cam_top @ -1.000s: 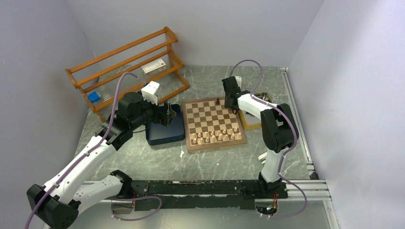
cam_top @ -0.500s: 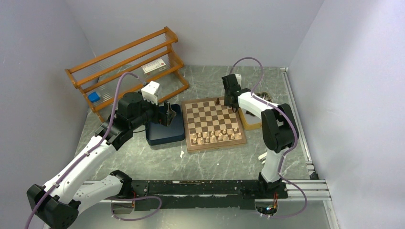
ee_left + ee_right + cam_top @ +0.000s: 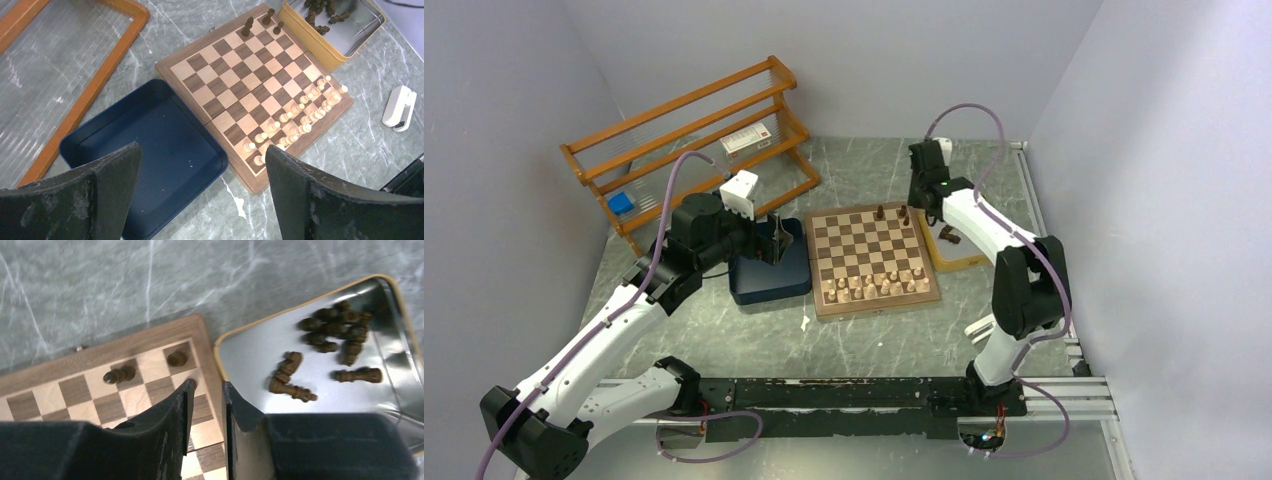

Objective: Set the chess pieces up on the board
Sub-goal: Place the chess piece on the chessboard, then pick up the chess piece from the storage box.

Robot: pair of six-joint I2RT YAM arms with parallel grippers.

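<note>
You've got just three dark chess pieces point(image 3: 247, 26) on the board point(image 3: 240, 85), rest sit in the tin point(image 3: 250, 362); right gripper point(image 3: 206, 385) barely cracked, empty, left gripper point(image 3: 202, 147) wide.

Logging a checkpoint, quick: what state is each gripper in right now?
Left gripper: wide open, empty.
Right gripper: slightly open, holding nothing.

The work cell is enclosed on three sides by plain, evenly lit, pale lavender-grey walls point(image 3: 844, 60), with a grey-green marbled tabletop point(image 3: 864, 170) carrying an orange wooden rack point(image 3: 674, 105) in the far-left corner and an aluminium rail point(image 3: 1032, 190) along its right edge.
</note>
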